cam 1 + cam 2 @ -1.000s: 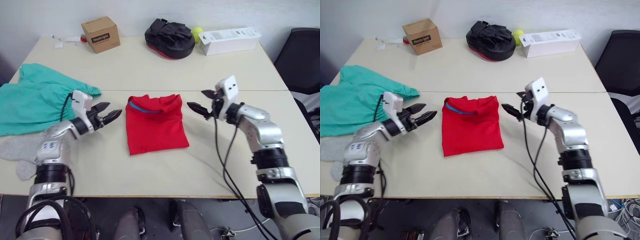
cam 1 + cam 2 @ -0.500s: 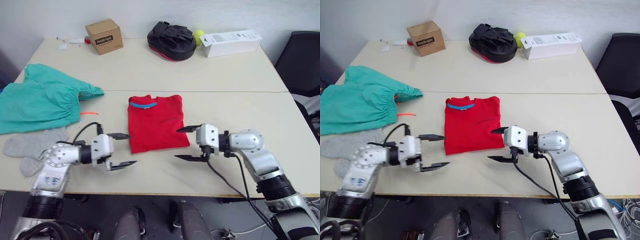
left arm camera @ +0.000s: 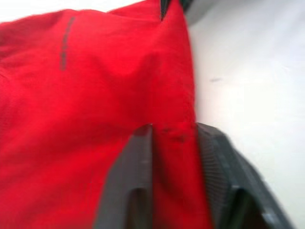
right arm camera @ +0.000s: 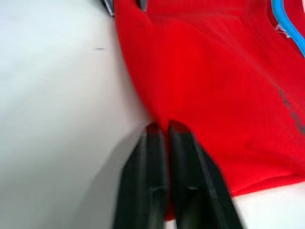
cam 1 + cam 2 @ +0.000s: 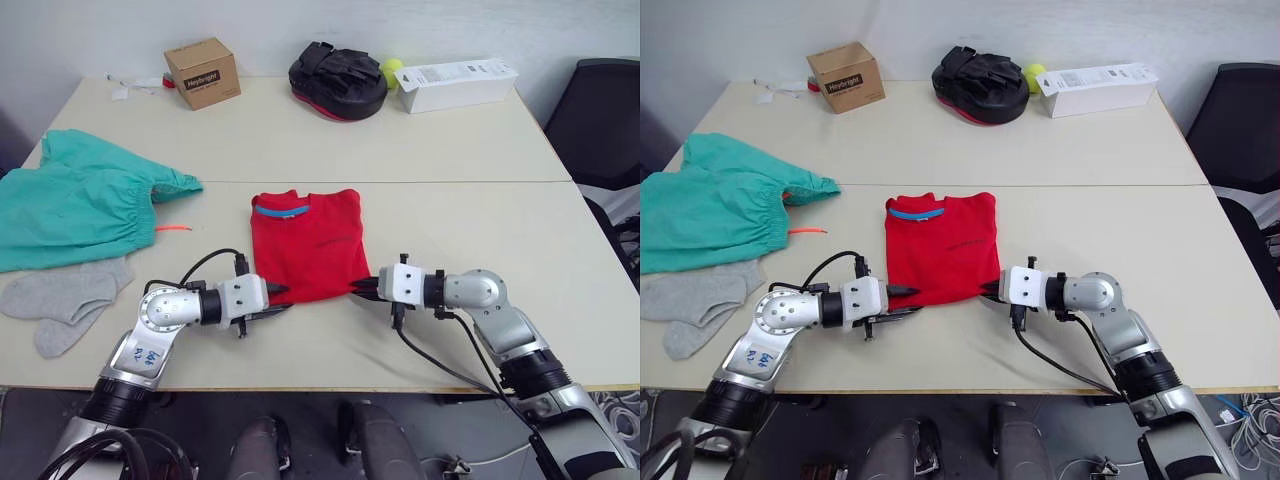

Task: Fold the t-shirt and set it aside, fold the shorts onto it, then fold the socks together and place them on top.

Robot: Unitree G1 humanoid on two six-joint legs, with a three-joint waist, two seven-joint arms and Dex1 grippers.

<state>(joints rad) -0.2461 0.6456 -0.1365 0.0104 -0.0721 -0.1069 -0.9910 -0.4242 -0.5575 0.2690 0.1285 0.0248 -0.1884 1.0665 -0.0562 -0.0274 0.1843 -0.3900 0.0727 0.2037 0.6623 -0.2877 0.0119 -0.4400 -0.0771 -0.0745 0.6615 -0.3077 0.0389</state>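
Note:
The red t-shirt (image 5: 308,243) lies folded into a small rectangle at the table's middle, blue-striped neck at the far edge. My left gripper (image 5: 276,299) is at its near left corner, still closing, with a fold of red cloth (image 3: 174,95) between the fingers (image 3: 143,157). At the near right corner my right gripper (image 5: 362,289) is shut on the shirt's edge (image 4: 143,90). The teal-green shorts (image 5: 70,205) are spread at the far left with the orange drawstring showing. The grey socks (image 5: 65,300) lie flat in front of them.
Along the table's far side stand a cardboard box (image 5: 201,71), a black padded mitt (image 5: 338,78), a yellow-green ball (image 5: 390,68) and a long white box (image 5: 457,83). A black chair (image 5: 605,110) stands off the right end.
Both grippers have come down, nearer and inward to the shirt's near corners; the right has gone from wide open to shut on its edge, the left is still closing. The head camera has shifted slightly.

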